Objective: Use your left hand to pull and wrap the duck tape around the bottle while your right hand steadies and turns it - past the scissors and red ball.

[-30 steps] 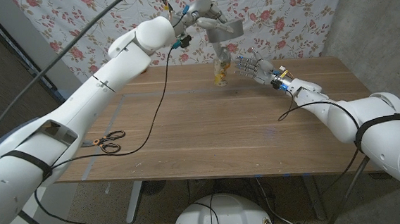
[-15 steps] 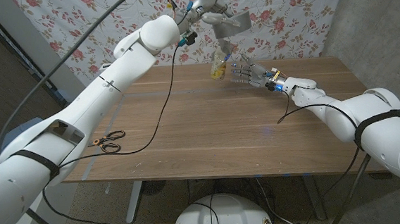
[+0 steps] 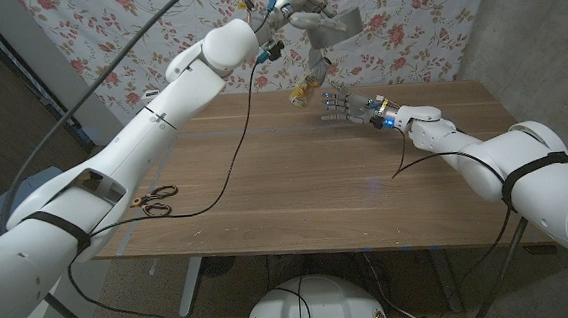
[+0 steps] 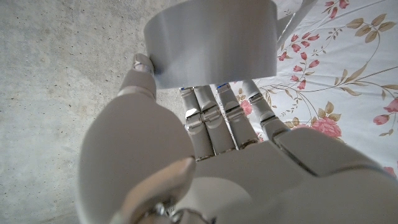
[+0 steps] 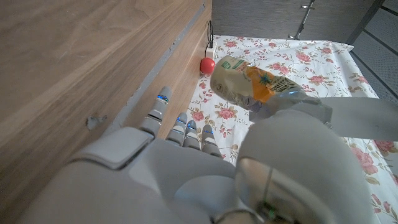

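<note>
- One bottle (image 3: 304, 89) hangs tilted on a grey tape strip (image 3: 319, 58), seemingly clear of the tabletop (image 3: 295, 178).
- Your left hand (image 3: 298, 6) grips the tape roll (image 4: 214, 40) high above.
- Your right hand (image 3: 342, 106), fingers spread and holding nothing, is just beside the bottle; judged mid-pull, next you must steady it.
- Where the tape sticks is unreadable.
</note>
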You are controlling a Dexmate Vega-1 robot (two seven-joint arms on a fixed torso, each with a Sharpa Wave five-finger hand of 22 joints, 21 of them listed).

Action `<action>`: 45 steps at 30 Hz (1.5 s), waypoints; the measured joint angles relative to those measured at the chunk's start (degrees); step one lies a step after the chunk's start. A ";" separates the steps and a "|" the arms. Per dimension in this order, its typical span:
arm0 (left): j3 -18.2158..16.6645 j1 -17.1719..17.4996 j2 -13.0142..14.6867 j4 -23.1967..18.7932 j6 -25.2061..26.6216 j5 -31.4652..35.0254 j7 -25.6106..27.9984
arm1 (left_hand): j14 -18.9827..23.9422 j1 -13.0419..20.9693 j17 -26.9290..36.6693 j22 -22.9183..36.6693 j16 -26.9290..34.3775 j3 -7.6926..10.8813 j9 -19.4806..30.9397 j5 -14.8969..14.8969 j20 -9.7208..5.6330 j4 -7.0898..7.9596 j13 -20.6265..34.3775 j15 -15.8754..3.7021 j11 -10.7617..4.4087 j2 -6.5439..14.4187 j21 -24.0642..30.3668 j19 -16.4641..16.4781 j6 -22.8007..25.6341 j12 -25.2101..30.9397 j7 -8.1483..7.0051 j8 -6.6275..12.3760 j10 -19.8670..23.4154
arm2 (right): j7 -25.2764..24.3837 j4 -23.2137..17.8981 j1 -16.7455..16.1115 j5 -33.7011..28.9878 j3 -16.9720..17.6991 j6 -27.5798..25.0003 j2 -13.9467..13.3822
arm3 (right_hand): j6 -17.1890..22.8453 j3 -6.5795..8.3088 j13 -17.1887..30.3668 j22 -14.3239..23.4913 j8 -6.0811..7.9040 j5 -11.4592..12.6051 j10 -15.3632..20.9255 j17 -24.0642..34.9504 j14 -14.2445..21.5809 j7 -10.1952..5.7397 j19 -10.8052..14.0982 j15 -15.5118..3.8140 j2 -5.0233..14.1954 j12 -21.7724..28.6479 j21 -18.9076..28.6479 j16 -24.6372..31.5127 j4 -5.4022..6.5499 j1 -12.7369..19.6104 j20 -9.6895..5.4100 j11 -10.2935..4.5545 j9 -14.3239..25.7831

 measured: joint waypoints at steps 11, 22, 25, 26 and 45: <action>0.00 -0.31 -1.48 1.97 -0.95 -1.28 0.90 | 0.33 0.23 0.00 0.00 0.00 -0.03 -0.28 0.00 0.22 -0.43 0.05 -0.11 0.49 -0.23 0.22 0.21 0.52 0.00 0.53 -0.21 0.50 | 1.75 -1.48 0.11 0.23 -1.77 -0.48 0.70 | -4.51 -0.37 -1.34 0.00 -0.25 2.30 -4.05 -2.48 -3.25 -0.22 2.43 1.10 -1.80 -0.45 -1.35 -0.46 -0.73 0.63 -1.13 0.96 0.01; 0.39 -0.82 -2.50 3.23 -1.57 -1.67 1.12 | 0.42 0.24 -0.01 0.01 0.00 0.01 -0.61 -0.01 0.22 -0.48 0.04 -0.20 0.64 -0.23 0.44 0.21 0.83 0.00 0.84 -0.22 0.66 | -1.11 -1.92 0.98 0.24 -2.43 -1.71 1.88 | -1.85 1.00 -2.63 0.74 1.15 4.75 1.06 -4.60 6.86 -1.15 11.93 -2.53 1.21 1.84 0.55 3.91 -2.58 6.36 -5.32 -0.56 -0.19; 0.58 -0.99 -2.87 3.65 -1.59 -1.70 1.31 | 0.42 0.24 -0.01 0.01 0.00 0.01 -0.73 -0.01 0.21 -0.48 0.04 -0.20 0.70 -0.23 0.44 0.21 0.83 0.00 0.84 -0.22 0.72 | -1.97 -1.96 1.12 0.34 -2.23 -2.39 2.16 | 0.13 2.85 -2.59 2.26 1.60 5.32 5.44 -2.65 15.68 -1.42 19.17 -4.66 5.55 2.96 4.42 8.68 -5.07 13.60 -9.28 -1.77 -0.10; 0.63 -1.04 -2.99 3.77 -1.59 -1.71 1.46 | 0.41 0.23 -0.01 0.01 0.00 0.01 -0.76 -0.40 0.22 -0.48 0.04 -0.20 0.70 -0.23 0.44 0.21 0.83 0.00 0.84 -0.22 0.72 | -2.14 -1.98 1.22 0.35 -2.15 -2.56 2.25 | 0.92 3.66 -2.40 2.89 1.90 5.32 7.13 -1.37 18.49 -1.48 20.75 -4.72 7.12 3.46 5.87 10.59 -6.21 16.47 -10.41 -2.33 -0.10; 1.43 -2.17 -4.45 5.64 -1.27 -1.76 2.28 | 0.41 0.24 -0.15 0.01 -0.46 0.00 -0.95 -0.51 0.21 -0.47 0.29 -0.20 0.82 -0.23 0.66 0.21 1.03 0.00 0.62 -0.27 0.84 | -4.97 -2.07 1.08 1.43 3.32 -5.77 4.01 | 38.75 9.15 10.42 4.29 8.83 -13.71 40.04 21.40 30.00 -2.70 23.12 3.38 4.38 25.89 31.79 40.21 -6.89 26.73 -12.34 -3.98 1.88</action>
